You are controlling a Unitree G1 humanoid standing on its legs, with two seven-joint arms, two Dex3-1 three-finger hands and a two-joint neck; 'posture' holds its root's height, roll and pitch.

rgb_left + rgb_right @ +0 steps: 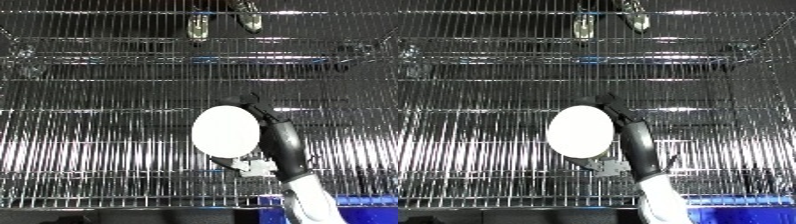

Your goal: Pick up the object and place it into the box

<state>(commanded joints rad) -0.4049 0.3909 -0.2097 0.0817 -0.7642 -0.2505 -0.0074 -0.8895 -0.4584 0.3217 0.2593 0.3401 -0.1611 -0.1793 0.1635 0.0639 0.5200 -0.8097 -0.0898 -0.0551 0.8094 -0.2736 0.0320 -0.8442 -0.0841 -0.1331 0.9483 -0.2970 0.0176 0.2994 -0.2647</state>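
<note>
A white, smooth oval object [226, 131] is held up over the wire rack [89, 150], its broad face turned toward the camera. My right hand [282, 140] comes in from the lower right on a white forearm. Its black fingers curl over the object's upper right edge and the thumb hooks under its lower edge. A small pale piece [258, 167] shows just below the object by the thumb; what it is cannot be told. My left hand appears in neither view.
The rack's wire shelves fill almost the whole picture, with a rail crossing further back [195, 59]. A blue bin's edge [740, 210] shows at the bottom right corner. Two shoes show beyond the rack at the top centre.
</note>
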